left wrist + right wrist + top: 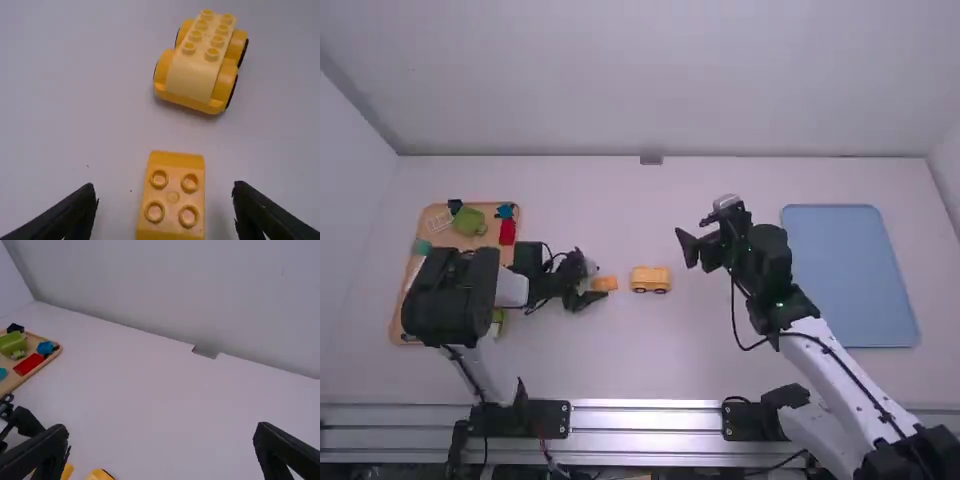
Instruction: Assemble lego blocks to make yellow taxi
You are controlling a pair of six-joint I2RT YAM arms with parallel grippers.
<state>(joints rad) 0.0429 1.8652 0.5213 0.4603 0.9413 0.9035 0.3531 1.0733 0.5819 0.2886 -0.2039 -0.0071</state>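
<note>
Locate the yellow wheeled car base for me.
In the high view, the wheeled car base sits mid-table, just right of the small orange block and left of the right arm's open jaws.

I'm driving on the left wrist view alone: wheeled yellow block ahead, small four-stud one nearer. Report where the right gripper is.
Observer: In the high view the right gripper, fingers spread, is over the table to the right of the wheeled yellow block.
Operator: Copy. Now locate any red piece for me.
Observer: There's a red block on the wooden tray, at the left side of the table.
</note>
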